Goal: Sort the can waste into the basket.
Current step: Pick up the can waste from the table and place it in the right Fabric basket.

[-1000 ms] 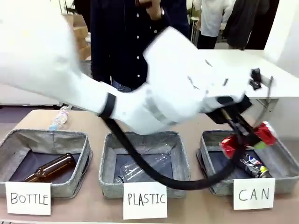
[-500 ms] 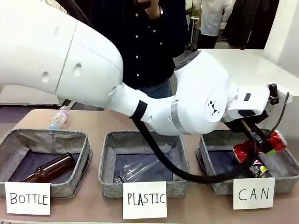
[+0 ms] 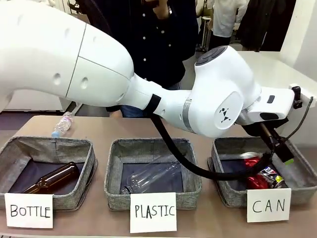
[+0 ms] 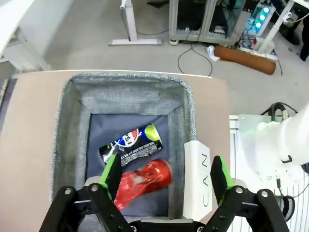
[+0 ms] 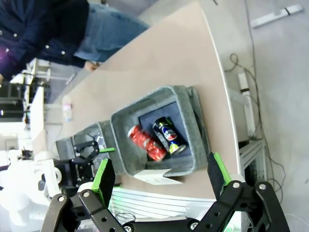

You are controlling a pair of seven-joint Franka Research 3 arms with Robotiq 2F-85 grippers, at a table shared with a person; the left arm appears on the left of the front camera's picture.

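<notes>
1. The red can [image 4: 142,181] and the dark blue can [image 4: 131,144] lie touching in the CAN basket [image 4: 125,84]. Our left jaws hang wide open above them, holding nothing.
2. Leaving sideways, we could catch the basket wall or topple its CAN sign [image 4: 197,181].
3. Our sagging black cable [image 3: 198,171] could drag the PLASTIC basket [image 3: 111,168].
4. Our right jaws stand wide open and empty.
</notes>
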